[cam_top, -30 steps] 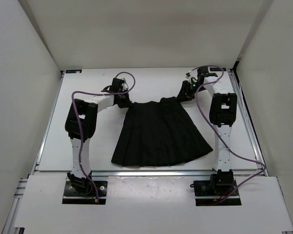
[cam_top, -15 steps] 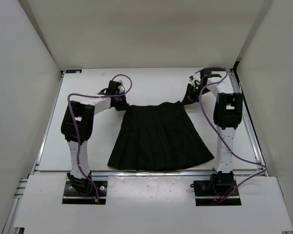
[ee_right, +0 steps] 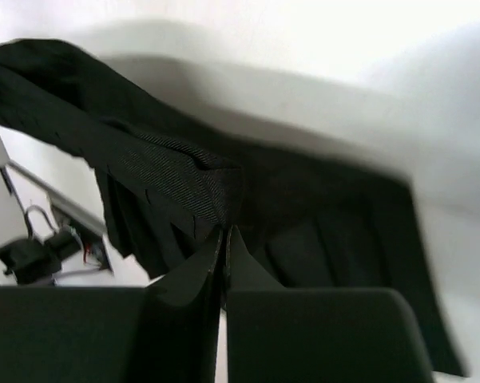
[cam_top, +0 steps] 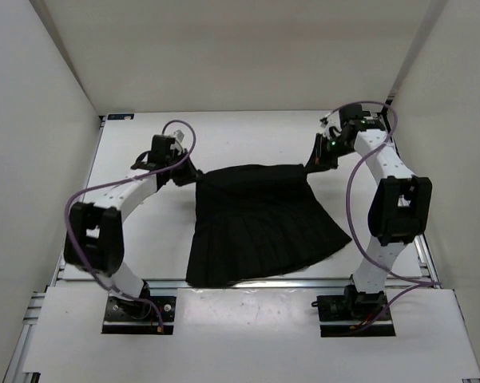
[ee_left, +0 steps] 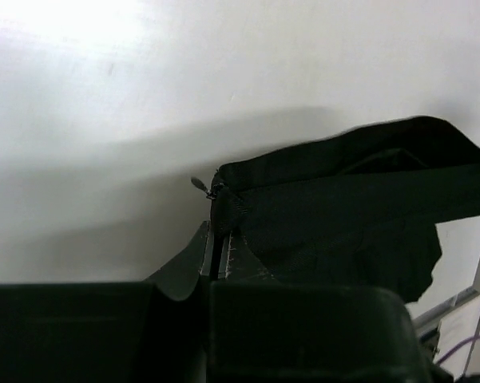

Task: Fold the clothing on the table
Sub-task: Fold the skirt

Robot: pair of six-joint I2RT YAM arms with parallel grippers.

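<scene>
The clothing [cam_top: 259, 223], a black pleated skirt, lies on the white table [cam_top: 247, 136] with its hem reaching the near rail. Its waistband is stretched taut between both grippers. My left gripper [cam_top: 193, 175] is shut on the waistband's left corner. In the left wrist view the clothing [ee_left: 343, 207] runs off to the right from the left gripper [ee_left: 220, 235], with a small zipper pull [ee_left: 198, 183] beside the pinched corner. My right gripper [cam_top: 310, 165] is shut on the right corner. The right wrist view has the clothing [ee_right: 176, 179] clamped in the right gripper [ee_right: 225, 233], pleats hanging below.
White walls enclose the table on three sides. Silver rails [cam_top: 224, 283] edge the table, and a blue mark [cam_top: 105, 118] sits at the far left corner. Purple cables loop off both arms. Both arm bases stand on the near ledge.
The right gripper has shut on the waistband's right corner. Both arms swung outward, pulling the waistband wide and taut, and the hem slid toward the near rail.
</scene>
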